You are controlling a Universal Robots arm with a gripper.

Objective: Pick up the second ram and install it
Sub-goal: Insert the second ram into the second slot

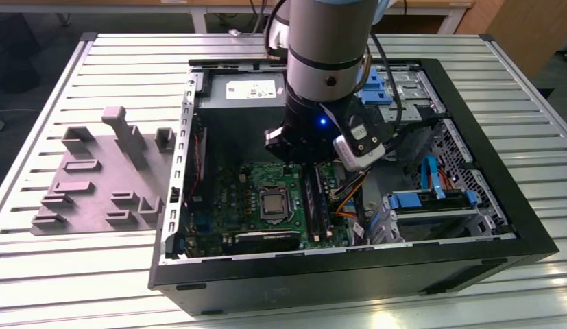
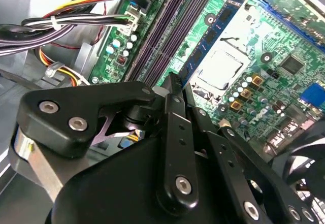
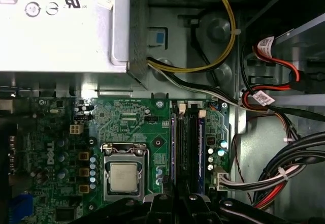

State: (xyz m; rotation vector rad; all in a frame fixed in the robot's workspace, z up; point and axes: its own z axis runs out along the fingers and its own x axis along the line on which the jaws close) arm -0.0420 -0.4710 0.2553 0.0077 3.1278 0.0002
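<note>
Arm down inside the open PC case [image 1: 502, 226], right over the memory slots [image 3: 185, 142].

Gripper [image 2: 175, 89] fingers look pinched together; can't tell if the second ram is between them. It hangs just above the green motherboard [image 3: 132, 117], beside the processor socket [image 3: 124, 176].

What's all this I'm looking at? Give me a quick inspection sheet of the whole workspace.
Surface: slatted metal table, carrying an open computer case.
Job's things: second ram cannot be told apart with certainty; the memory slots on the green motherboard lie under the gripper.
Clutter: grey holder block on the exterior view's left.
Gripper: gripper low inside the case, over the slots.
Cables: yellow, red and black cables beside the board.
Surroundings: wooden furniture behind the table.
</note>
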